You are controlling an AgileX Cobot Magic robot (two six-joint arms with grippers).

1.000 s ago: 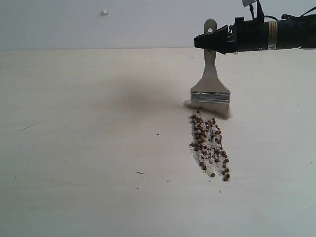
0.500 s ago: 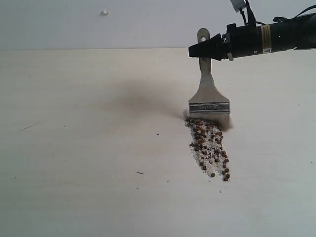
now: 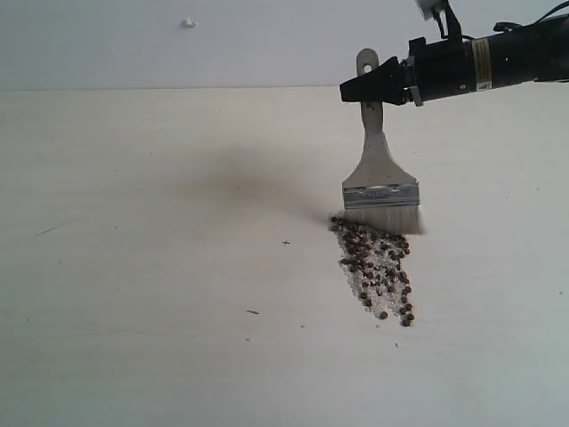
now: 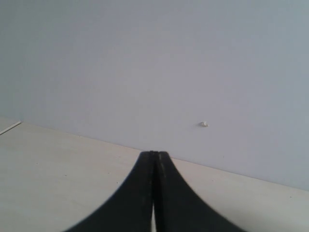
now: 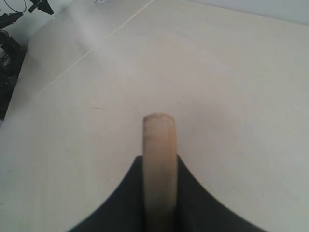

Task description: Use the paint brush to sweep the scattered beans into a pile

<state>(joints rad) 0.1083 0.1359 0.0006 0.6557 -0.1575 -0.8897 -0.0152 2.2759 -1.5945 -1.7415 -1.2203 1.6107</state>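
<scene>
Currently beans lie in a narrow strip mixed with white crumbs on the table; paint brush upright, bristles touching the strip's upper end in the exterior view; right gripper clamped on the handle just below its hole; left gripper fully closed, holding nothing

This looks like a robot lab or test bench, not a home. A pale, wood-grain table runs up to a plain grey-white wall with a small white nub on it. A black robot arm with a cable at its wrist reaches over the table. In the right wrist view, dark stands and cables sit beyond the table's edge.
</scene>
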